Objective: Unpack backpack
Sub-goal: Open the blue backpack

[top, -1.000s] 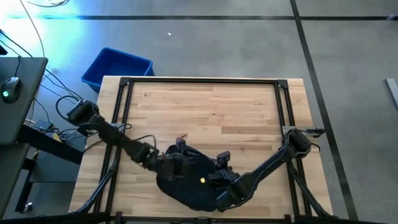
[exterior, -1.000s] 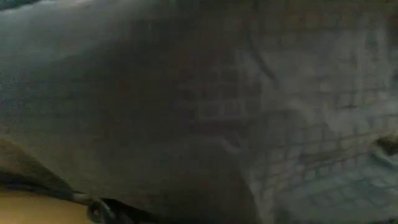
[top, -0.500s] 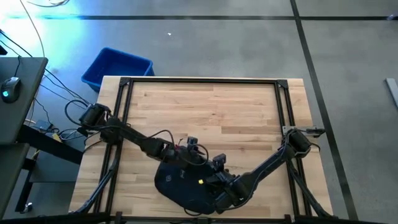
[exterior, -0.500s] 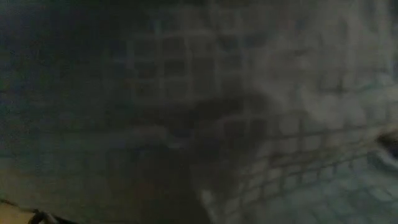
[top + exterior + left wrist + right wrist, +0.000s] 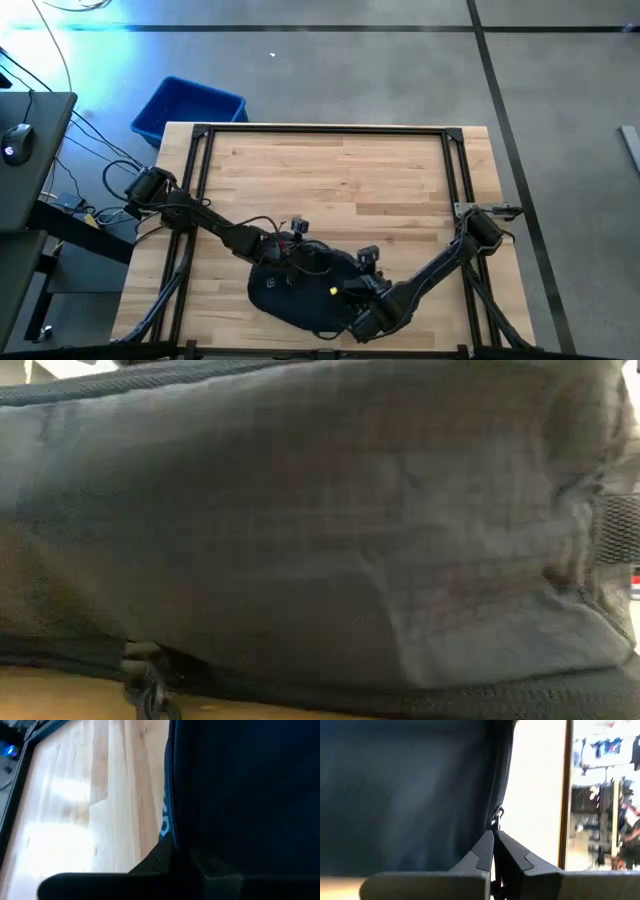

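Now the backpack [image 5: 300, 295] lies flat on the wooden table [image 5: 340, 170], close to its near edge and a little left of the middle of that edge. Both arms reach in over it. The left gripper [image 5: 297, 250] sits at the bag's far edge, reaching in from the table's left side; in its wrist view the dark fabric and a zipper line [image 5: 171, 785] fill most of the picture beside bare wood, and its fingers are closed, though what they hold, if anything, cannot be told. The right gripper [image 5: 493, 851] is at the bag's right side, near the table's near edge; its fingers are pressed together on the cord of a zipper pull, with the pull's small ring just beyond the fingertips. From table height, the bag's grey-looking ripstop cloth [image 5: 300, 530] fills nearly the whole picture, resting on the wood. Beyond the table's far left corner a blue bin [image 5: 188, 108] stands on the floor.
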`<action>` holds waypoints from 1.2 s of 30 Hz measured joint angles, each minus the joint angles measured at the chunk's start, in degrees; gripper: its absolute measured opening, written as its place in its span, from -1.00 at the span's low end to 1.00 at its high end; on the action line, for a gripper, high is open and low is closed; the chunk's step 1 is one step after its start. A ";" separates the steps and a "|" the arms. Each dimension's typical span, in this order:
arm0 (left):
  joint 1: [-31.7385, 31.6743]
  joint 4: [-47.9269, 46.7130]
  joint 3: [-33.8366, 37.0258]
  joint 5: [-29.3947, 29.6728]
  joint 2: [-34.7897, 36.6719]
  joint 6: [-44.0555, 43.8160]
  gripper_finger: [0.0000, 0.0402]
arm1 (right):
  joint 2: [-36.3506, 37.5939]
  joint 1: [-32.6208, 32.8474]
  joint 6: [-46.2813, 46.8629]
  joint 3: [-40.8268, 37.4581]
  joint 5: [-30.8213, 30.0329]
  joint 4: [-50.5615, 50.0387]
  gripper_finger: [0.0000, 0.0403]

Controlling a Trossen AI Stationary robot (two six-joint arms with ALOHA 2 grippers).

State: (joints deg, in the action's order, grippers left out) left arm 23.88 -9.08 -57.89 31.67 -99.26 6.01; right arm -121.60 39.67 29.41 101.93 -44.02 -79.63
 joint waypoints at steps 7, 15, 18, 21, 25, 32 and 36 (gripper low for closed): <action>0.21 -2.30 -0.01 5.47 0.09 -1.82 -1.00 | 0.00 3.88 7.98 0.00 6.02 -5.52 -1.00; -2.23 -4.03 -0.02 7.42 0.02 -8.12 -1.00 | -0.01 7.49 10.56 0.00 6.64 6.31 -1.00; -3.26 -4.26 0.05 7.16 0.02 -10.35 -1.00 | -0.94 7.38 8.11 0.02 6.85 10.05 -1.00; -3.52 -4.51 0.10 5.70 0.21 -10.60 -1.00 | -1.38 7.05 9.55 0.00 5.38 8.02 -1.00; -1.60 -7.81 -0.08 2.70 2.71 -6.89 -0.93 | -1.29 6.61 10.81 0.00 3.01 5.96 -1.00; 2.38 -3.23 -2.75 -0.04 8.86 -3.89 -0.53 | -1.31 5.57 7.77 0.00 2.01 5.32 -1.00; 1.15 7.12 -2.81 -7.54 6.05 4.35 -0.32 | -1.31 5.01 6.17 0.00 1.54 5.90 -1.00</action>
State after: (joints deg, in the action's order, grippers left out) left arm 25.02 -1.96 -60.70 24.13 -93.21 10.36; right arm -122.91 44.68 35.59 101.93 -42.48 -73.73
